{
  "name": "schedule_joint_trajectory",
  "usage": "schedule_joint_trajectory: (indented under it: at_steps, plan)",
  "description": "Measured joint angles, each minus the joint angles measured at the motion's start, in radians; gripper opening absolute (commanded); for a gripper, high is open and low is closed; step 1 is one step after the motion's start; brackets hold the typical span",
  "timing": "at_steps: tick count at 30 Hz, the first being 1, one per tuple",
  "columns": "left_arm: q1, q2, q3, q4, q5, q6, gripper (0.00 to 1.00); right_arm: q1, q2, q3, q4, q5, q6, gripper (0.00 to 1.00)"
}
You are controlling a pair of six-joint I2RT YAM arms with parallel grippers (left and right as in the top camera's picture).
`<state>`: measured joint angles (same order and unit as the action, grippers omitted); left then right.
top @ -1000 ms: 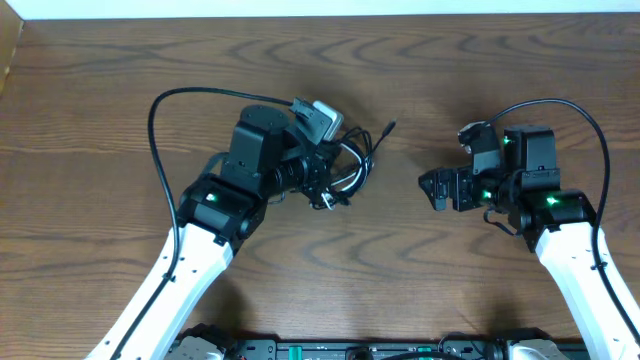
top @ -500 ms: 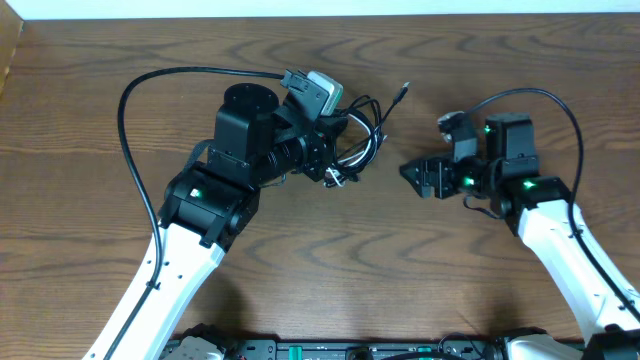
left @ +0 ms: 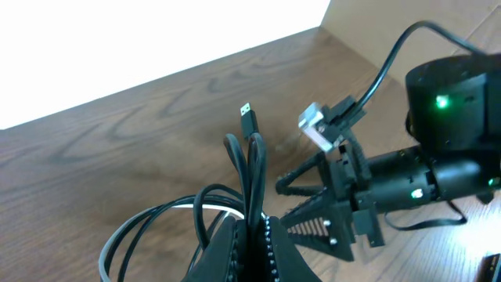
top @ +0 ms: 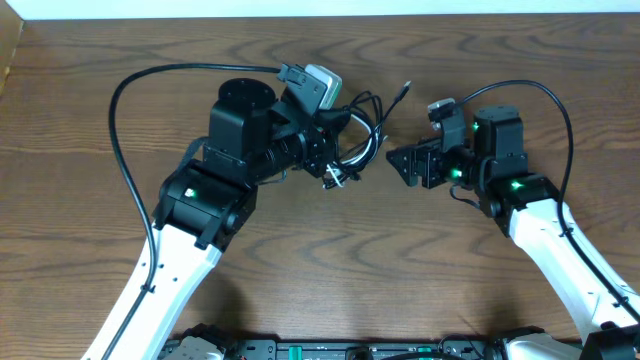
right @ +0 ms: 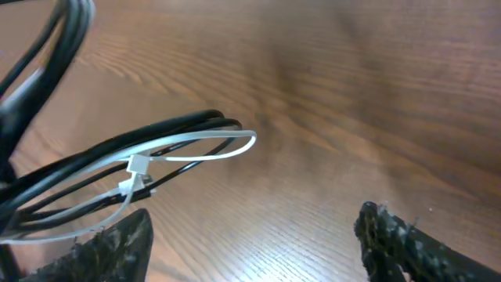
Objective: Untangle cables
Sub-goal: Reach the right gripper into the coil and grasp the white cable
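A tangle of thin black cables with one white cable is held up over the wooden table at its middle. My left gripper is shut on the black cables, which loop up between its fingers; a free plug end points away. My right gripper is open and empty, just right of the bundle. In the right wrist view its two fingers flank bare wood, with the cable loops just ahead on the left.
The thick black arm wires arch over the table on the left and on the right. A cardboard edge stands at the far left.
My right gripper has moved left and up toward the cable bundle. My left arm has shifted up and slightly left, carrying the cables with it.
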<state>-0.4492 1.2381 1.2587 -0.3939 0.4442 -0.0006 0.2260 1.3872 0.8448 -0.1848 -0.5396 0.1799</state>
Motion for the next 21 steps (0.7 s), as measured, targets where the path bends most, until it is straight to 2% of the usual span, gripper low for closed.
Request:
schedule_joint_trajectory:
  at_steps: [11, 17, 21]
  plan:
    - [0.0, 0.0, 0.021, -0.001, 0.045, -0.024, 0.08, 0.014, 0.004, 0.0, 0.066, 0.017, -0.001, 0.77]
    - [0.0, -0.004, 0.021, -0.003, 0.052, -0.029, 0.08, 0.014, 0.078, 0.003, 0.116, 0.02, -0.008, 0.65]
    - [0.0, -0.023, 0.021, -0.005, 0.052, -0.03, 0.07, 0.014, 0.145, 0.003, 0.149, 0.011, -0.008, 0.63]
